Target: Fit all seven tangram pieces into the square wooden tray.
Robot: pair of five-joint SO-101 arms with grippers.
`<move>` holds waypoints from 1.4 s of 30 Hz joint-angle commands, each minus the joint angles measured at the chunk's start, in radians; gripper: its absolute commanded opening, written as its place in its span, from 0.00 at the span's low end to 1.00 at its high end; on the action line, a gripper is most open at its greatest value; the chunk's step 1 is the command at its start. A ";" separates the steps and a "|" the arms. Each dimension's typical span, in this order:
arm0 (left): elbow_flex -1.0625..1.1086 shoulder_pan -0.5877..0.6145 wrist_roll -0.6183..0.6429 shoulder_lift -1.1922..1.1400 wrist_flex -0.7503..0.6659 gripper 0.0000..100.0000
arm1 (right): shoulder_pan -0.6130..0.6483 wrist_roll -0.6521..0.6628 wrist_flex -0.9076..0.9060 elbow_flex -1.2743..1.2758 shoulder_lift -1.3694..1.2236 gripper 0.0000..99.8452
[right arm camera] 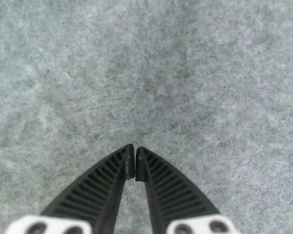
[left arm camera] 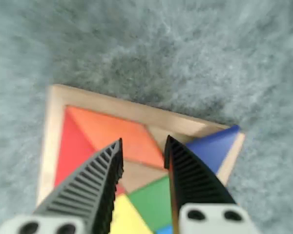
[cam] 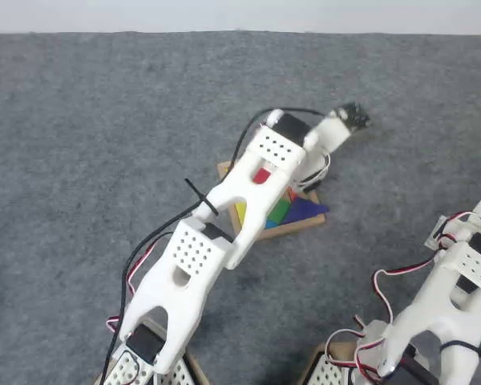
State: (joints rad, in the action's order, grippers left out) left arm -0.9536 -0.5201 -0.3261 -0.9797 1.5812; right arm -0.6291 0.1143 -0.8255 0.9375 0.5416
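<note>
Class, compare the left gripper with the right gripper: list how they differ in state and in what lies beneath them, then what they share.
The left gripper is open, with a gap between its fingers; the right gripper is shut, tips touching. The left gripper hangs over the wooden tray holding tangram pieces; the right gripper hangs over grey carpet. Both have black ribbed fingers.

The desk [left arm camera: 185, 58] is mottled grey. The tray [left arm camera: 51, 146] is pale bare wood. In the tray lie a red piece [left arm camera: 73, 146], an orange piece [left arm camera: 115, 131], a green piece [left arm camera: 151, 200], a yellow piece [left arm camera: 129, 219] and a blue piece [left arm camera: 212, 146]. The left gripper [left arm camera: 144, 140] and the right gripper [right arm camera: 135, 147] are black and ribbed.
</note>
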 commanded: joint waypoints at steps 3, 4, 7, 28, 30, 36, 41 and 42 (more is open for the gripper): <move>-0.070 -0.005 0.020 0.141 0.103 0.14 | 0.016 -0.006 0.022 -0.011 0.047 0.02; -0.070 -0.006 0.020 0.143 0.106 0.14 | 0.016 -0.006 0.022 -0.011 0.047 0.02; -0.061 -0.023 0.023 0.135 0.112 0.14 | 0.012 -0.006 0.022 -0.014 0.047 0.02; 0.044 -0.106 0.078 0.173 0.114 0.14 | -0.262 0.132 -0.088 -0.391 -0.211 0.02; 0.067 -0.100 0.101 0.213 0.115 0.14 | -0.278 0.132 -0.074 -0.445 -0.318 0.02; 0.209 -0.094 0.155 0.473 0.114 0.14 | -0.412 0.130 -0.048 -0.689 -0.625 0.02; 0.446 -0.089 0.199 0.858 0.066 0.14 | -0.467 0.140 -0.056 -0.824 -0.816 0.02; 0.535 -0.086 0.215 0.931 0.037 0.14 | -0.467 0.141 -0.053 -0.830 -0.835 0.02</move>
State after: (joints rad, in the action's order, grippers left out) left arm -0.6237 -0.6153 -0.1619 -0.4074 1.7008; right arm -1.0817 0.2294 -0.8945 0.1903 -0.2608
